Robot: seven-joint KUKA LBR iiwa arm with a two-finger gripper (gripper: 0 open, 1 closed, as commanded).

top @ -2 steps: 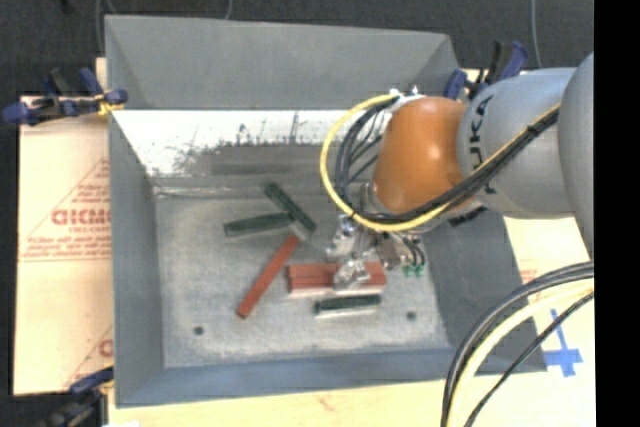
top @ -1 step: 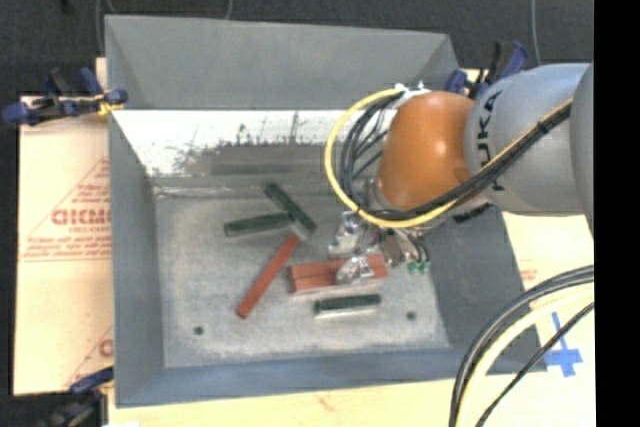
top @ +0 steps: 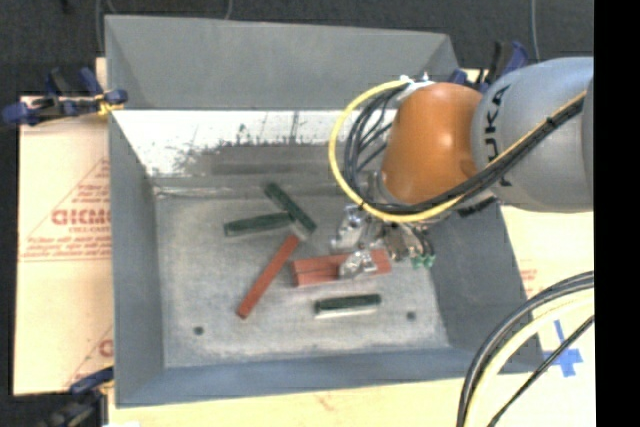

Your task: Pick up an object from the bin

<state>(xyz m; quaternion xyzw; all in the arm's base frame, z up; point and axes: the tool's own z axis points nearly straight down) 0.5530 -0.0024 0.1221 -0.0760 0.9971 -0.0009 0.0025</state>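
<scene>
My gripper (top: 360,253) hangs low in the right half of the bin, its metal fingers down at the right end of a short red-brown block (top: 318,270). The fingers stand on either side of that block's end, touching or nearly touching it. A long red-brown stick (top: 266,277) lies slanted just left of the block. A dark green bar (top: 347,304) lies flat right below the gripper, towards the front wall.
Two more dark green bars lie further back: one slanted (top: 290,206), one flat (top: 256,225) on the left. The arm and its orange cover hang over the bin's right side.
</scene>
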